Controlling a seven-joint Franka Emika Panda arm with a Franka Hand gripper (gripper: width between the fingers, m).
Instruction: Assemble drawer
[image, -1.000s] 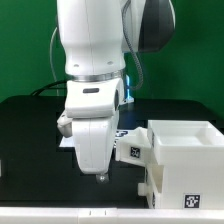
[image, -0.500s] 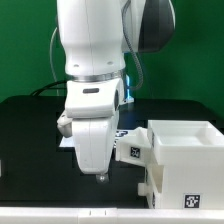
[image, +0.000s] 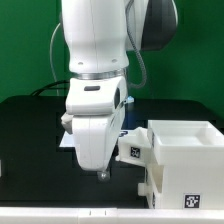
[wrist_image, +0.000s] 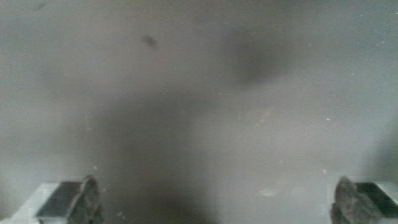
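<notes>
Arm has shifted slightly toward the drawer (image: 180, 160) at lower right of exterior view. Fingers (wrist_image: 68, 200) wide apart, holding nothing, over bare worktop (image: 35, 150); approach under way.

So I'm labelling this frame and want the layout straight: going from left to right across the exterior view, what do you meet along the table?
Bare black table → the gripper hanging over it → a tagged drawer tray → the white drawer casing.

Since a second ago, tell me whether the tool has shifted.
Yes. The tool moved slightly toward the exterior view's right, closer to the drawer casing, which stayed put.
</notes>
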